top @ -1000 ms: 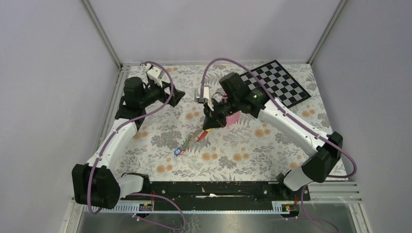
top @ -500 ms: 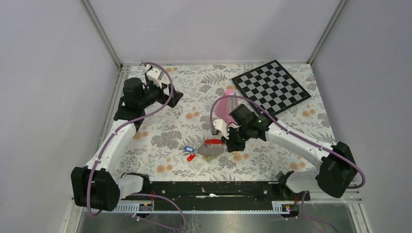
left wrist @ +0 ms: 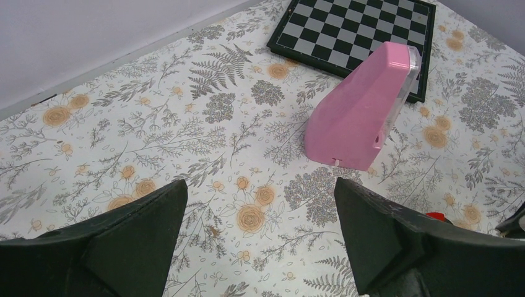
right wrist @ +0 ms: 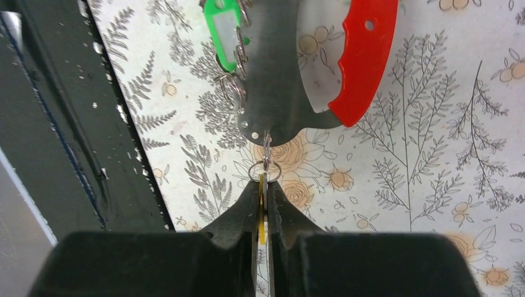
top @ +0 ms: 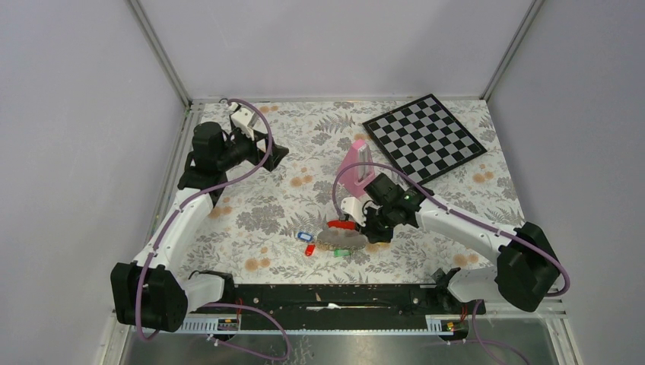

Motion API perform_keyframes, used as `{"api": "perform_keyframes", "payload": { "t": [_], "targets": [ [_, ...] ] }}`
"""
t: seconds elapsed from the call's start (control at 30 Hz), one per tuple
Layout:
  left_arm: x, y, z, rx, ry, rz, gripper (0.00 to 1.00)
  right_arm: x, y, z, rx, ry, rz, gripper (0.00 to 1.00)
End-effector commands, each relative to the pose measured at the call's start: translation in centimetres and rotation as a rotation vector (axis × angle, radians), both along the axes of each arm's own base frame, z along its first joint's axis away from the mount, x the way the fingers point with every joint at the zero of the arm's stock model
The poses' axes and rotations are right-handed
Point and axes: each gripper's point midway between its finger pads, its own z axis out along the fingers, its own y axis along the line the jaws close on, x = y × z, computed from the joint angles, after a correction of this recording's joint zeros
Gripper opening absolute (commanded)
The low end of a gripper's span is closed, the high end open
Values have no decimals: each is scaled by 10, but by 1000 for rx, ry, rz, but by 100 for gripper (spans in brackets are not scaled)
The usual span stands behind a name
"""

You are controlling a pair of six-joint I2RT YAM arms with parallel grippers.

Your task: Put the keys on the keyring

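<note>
Lower centre of top view, right gripper (top: 370,228) has lowered the keyring (top: 338,238), pinching a yellow key tag (right wrist: 262,226). Left gripper (left wrist: 260,185) gapes idle; threading likely underway.

Right gripper (right wrist: 263,189) pinches a yellow key tag (right wrist: 262,223), its small ring (right wrist: 265,171) touching the keyring (right wrist: 272,80)'s grey tip; green tag (right wrist: 224,28) alongside.

White arms (top: 179,220), black joints (top: 148,293), purple cables (top: 245,99)
</note>
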Motion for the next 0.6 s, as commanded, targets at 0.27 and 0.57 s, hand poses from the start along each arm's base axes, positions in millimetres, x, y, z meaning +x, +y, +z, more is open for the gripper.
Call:
{"api": "perform_keyframes", "payload": {
  "t": [0.27, 0.57],
  "targets": [
    [-10, -4, 21, 14, -71, -60, 99, 13, -33, -33, -176, 23, -43, 0],
    [-10, -2, 19, 18, -72, -52, 99, 24, -48, -41, -281, 58, -67, 6]
  ]
}}
